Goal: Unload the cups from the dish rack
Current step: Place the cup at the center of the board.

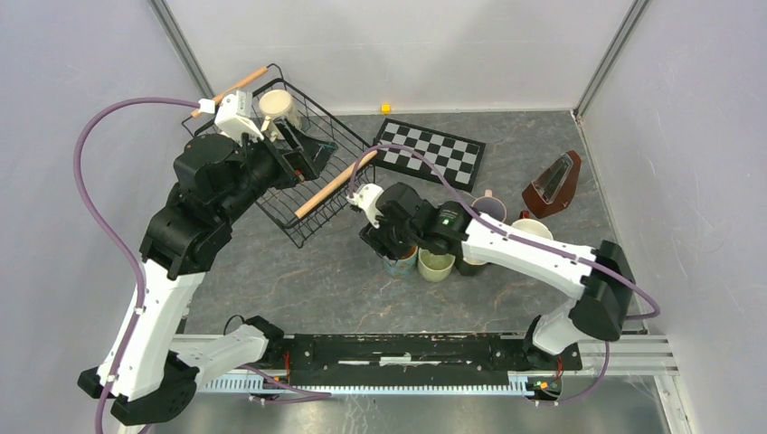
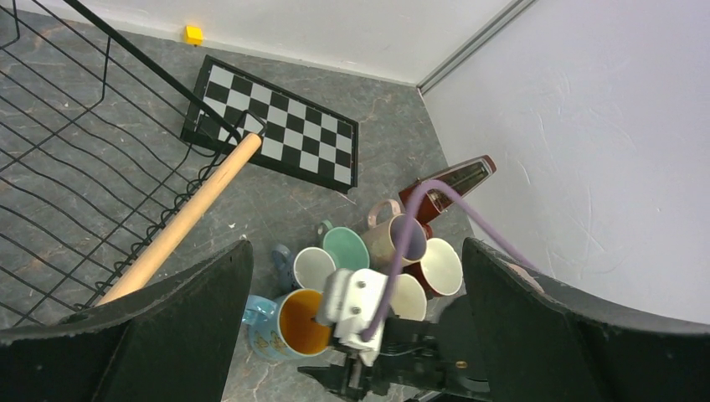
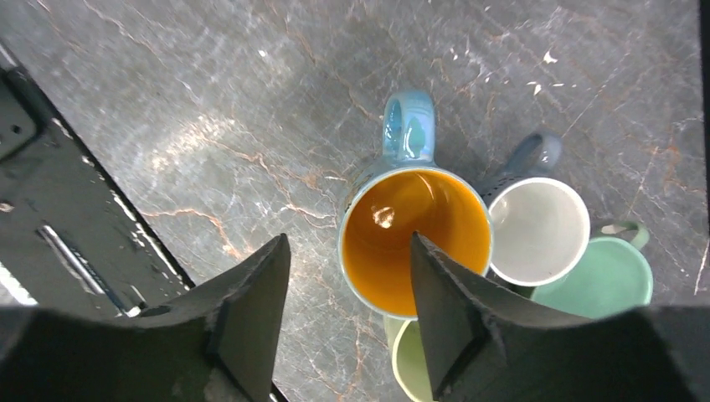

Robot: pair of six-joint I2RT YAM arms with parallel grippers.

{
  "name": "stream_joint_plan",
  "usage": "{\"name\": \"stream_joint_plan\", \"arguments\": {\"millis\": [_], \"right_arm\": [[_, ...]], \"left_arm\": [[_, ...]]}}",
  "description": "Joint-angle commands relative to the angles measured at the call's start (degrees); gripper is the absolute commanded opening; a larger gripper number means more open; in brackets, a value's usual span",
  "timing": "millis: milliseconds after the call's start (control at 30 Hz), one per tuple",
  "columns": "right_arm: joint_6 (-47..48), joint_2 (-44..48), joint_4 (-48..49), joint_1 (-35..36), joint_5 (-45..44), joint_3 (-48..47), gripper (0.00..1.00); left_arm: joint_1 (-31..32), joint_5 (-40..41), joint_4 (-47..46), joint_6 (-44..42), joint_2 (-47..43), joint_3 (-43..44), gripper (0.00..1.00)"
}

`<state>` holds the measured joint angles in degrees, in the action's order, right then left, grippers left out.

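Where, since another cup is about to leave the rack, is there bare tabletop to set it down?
The widest bare patch lies between the dish rack, the cups and the rail at the arm bases. A smaller one sits between the checkered board and the metronome. The cups themselves stand packed together under the right arm.

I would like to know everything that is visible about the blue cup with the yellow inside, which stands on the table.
The blue cup looks like glossy ceramic: light blue outside, orange-yellow inside, with one loop handle. It is empty and stands upright on the grey marbled table, at the edge of a cluster of cups. Its rim appears to touch the white-lined cup; a pale green cup sits close beside it. The right gripper is open, its jaws above the cup.
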<state>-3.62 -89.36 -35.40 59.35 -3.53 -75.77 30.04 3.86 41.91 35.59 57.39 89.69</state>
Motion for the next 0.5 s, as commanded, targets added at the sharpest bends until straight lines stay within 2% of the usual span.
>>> {"name": "stream_joint_plan", "arguments": {"millis": [0, 200, 467], "right_arm": [[-1.99, 6.03, 0.08, -0.13, -1.25, -2.72, 0.66], [-4.27, 12.87, 1.36, -0.43, -4.16, -1.60, 0.96], [-5.90, 22.33, 3.98, -0.56, -7.36, 1.34, 0.98]], "left_arm": [[0.13, -1.19, -1.11, 1.04, -0.14, 2.32, 1.00], [0.12, -0.52, -0.43, 1.22, -0.26, 2.40, 1.00], [0.10, 1.66, 1.18, 0.99, -0.32, 1.73, 1.00]]}}
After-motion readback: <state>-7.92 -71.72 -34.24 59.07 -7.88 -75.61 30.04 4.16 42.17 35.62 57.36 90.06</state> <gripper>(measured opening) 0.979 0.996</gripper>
